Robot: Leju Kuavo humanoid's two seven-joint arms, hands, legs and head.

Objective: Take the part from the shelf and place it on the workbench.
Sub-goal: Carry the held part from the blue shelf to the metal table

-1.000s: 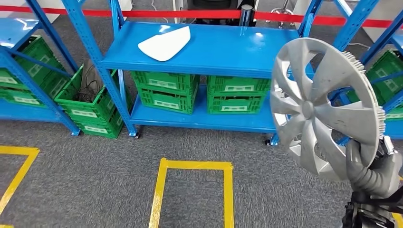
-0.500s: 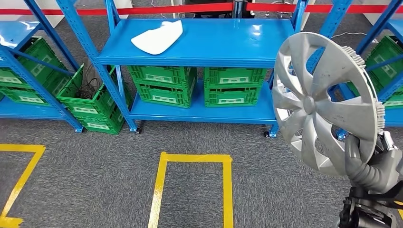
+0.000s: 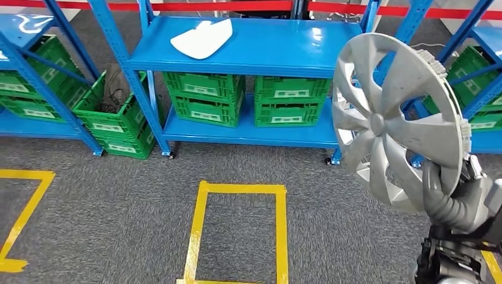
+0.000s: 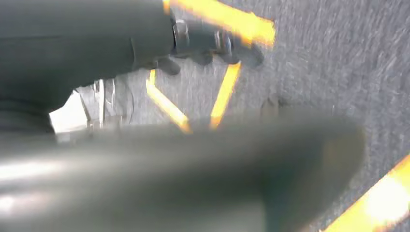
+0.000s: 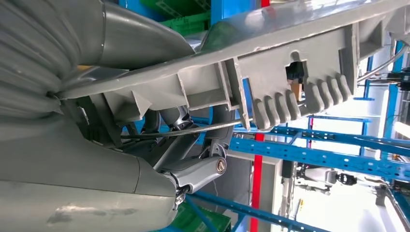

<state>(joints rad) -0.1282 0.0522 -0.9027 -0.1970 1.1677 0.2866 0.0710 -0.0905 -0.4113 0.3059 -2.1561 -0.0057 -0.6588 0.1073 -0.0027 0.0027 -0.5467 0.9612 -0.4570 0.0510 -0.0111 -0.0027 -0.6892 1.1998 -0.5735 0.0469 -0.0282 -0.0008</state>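
Head view: a blue shelf [image 3: 248, 50] is seen ahead, a white panel [image 3: 202, 38] lying on it. Before it, the silver hubcap [image 3: 393, 121] is held upright, gripped at its lower rim by the right hand [image 3: 456, 198]. Whether the blurred left hand [image 4: 212, 46] is open cannot be told.

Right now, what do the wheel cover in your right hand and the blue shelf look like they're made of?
Wheel cover: likely moulded plastic with matte silver paint; the right wrist view shows thin ribs and clip teeth on its back. Blue shelf: probably painted sheet metal, since its glossy top reflects the lights.
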